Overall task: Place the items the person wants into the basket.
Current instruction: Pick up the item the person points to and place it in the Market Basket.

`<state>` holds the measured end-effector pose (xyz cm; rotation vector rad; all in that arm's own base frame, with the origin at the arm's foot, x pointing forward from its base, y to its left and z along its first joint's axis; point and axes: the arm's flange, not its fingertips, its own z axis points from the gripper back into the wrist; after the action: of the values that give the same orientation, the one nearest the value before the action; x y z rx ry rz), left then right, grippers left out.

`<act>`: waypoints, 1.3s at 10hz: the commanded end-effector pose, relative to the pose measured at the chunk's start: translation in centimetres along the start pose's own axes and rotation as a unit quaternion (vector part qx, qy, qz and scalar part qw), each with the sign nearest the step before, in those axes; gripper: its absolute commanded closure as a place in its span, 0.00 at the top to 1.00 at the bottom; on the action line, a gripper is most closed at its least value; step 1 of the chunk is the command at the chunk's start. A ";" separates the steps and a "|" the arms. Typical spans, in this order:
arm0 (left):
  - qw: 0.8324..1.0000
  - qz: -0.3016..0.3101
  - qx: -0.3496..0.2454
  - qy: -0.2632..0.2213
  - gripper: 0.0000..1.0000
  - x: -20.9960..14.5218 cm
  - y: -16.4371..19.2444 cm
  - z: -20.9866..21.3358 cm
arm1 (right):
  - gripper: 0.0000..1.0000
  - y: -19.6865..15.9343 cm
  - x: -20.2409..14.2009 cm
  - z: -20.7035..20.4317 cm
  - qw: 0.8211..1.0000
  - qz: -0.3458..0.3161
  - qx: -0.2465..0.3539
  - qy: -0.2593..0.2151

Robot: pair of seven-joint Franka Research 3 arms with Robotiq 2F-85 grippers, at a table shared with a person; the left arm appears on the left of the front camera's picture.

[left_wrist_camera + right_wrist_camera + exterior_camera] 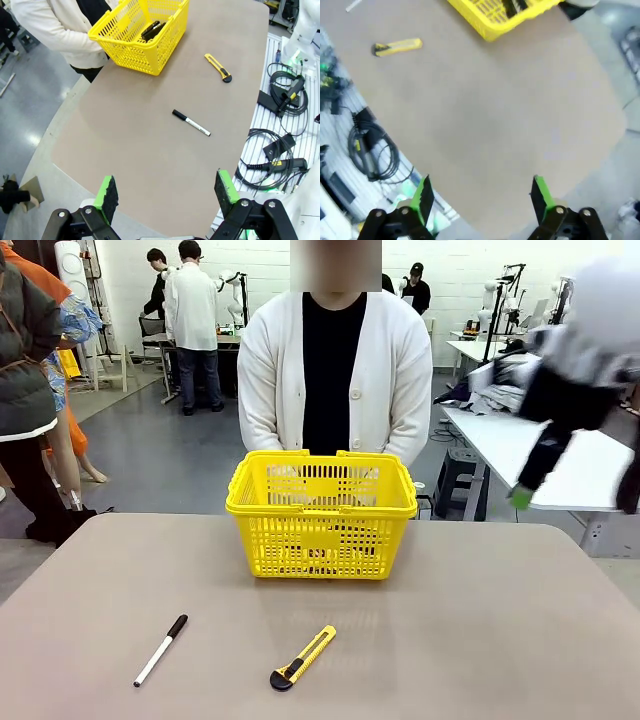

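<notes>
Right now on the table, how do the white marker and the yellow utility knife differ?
The white marker with black cap is thin, round and mostly white; the yellow utility knife with black end is wider, flatter and mostly yellow. The marker lies nearer the robot's left, the knife nearer the middle. Both lie flat on the bare tabletop, slanted alike, outside the yellow basket.

basket [321, 515]: I'm seeing glossy yellow slotted plastic
table [450, 640]: looking matt, smooth, beige
my pads [106, 192]: showing matt green rubbery facing
cardigan [390, 380]: appearing soft white knit cloth
</notes>
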<state>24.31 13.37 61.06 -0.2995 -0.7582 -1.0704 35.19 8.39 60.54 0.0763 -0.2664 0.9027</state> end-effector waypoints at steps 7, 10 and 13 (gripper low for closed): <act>1.000 0.007 0.004 0.007 1.00 0.1 0.0 -0.1 | 1.00 -4.7 -21.4 7.5 0.970 -0.007 0.086 -0.225; 1.000 0.007 0.004 0.007 1.00 0.1 0.0 -0.1 | 1.00 -5.1 -23.1 7.3 0.965 -0.011 0.067 -0.254; 1.000 0.007 0.004 0.007 1.00 0.1 0.0 -0.1 | 1.00 -5.6 -22.9 6.8 0.954 -0.019 0.035 -0.298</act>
<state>24.31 13.35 61.07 -0.2993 -0.7581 -1.0708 24.48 -14.51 62.72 0.4242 -0.7324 0.8291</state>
